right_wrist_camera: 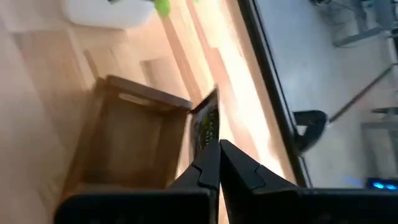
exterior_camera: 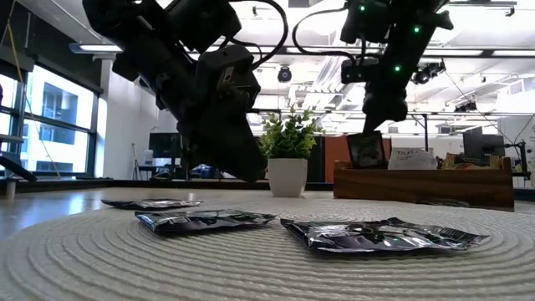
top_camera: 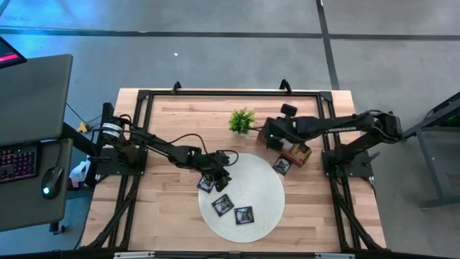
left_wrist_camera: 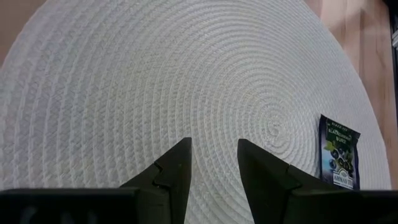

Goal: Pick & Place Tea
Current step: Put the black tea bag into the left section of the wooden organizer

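Observation:
Three black tea sachets lie flat on the round white placemat (top_camera: 248,188): one (top_camera: 207,183) by my left gripper, two nearer the near edge (top_camera: 223,205) (top_camera: 244,214). A further sachet (top_camera: 282,165) lies at the mat's right rim. My left gripper (left_wrist_camera: 212,155) hovers open above the mat's weave, with a sachet (left_wrist_camera: 339,152) off to one side. My right gripper (right_wrist_camera: 219,152) is shut on a black sachet (exterior_camera: 366,150) over the wooden tray (exterior_camera: 422,184). More sachets stand in the tray (exterior_camera: 410,159). My right gripper pinches the black sachet by one edge (right_wrist_camera: 208,140) between its two fingers, coming from above. The sachet hangs upright below the fingers (exterior_camera: 380,109), over the tray's end. Its lower edge is level with the tray's rim; whether it touches the tray I cannot tell.
A small green plant in a white pot (top_camera: 242,120) stands on the far side of the mat, between the arms. The wooden tray (top_camera: 298,153) sits right of the mat. A black frame (top_camera: 215,93) runs round the table's edges. Bare wood lies left of the mat.

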Controlling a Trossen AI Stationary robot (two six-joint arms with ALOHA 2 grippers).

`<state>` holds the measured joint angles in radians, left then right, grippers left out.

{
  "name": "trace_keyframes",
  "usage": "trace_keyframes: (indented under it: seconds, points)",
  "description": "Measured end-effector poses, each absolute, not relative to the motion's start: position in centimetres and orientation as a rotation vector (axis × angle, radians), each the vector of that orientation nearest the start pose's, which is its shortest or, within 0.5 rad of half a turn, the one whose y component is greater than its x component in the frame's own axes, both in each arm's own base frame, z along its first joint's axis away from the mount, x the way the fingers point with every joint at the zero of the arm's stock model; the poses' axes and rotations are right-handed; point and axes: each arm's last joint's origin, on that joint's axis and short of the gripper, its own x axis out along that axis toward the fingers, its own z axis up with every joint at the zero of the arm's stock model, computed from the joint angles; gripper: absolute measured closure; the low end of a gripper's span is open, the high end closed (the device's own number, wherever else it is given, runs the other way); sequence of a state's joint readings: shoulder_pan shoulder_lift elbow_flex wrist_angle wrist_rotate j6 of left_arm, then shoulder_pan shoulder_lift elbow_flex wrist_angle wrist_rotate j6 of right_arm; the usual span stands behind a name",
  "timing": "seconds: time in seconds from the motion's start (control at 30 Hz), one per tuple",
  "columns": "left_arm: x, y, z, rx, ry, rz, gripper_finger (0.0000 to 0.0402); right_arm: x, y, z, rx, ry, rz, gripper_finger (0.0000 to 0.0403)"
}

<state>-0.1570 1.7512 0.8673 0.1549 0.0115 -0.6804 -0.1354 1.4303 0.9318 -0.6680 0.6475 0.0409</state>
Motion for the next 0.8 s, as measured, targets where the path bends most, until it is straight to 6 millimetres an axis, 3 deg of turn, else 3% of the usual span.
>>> trace_keyframes:
  seconds: [0.4, 0.63, 0.8]
  points:
    - [33.7, -5.4, 14.7, -0.592, 0.751, 0.092, 0.0273, 25.8, -5.7, 22.1, -0.125, 1.076, -0.719, 0.0402]
    - [33.7, -5.4, 14.7, -0.592, 0.752, 0.093, 0.0273, 24.3, -5.6, 23.7, -0.088, 1.015, -0.846, 0.0402]
    - [33.7, -5.4, 14.7, -0.592, 0.752, 0.093, 0.0273, 24.1, -5.3, 24.3, 0.034, 0.971, -0.781, 0.0403]
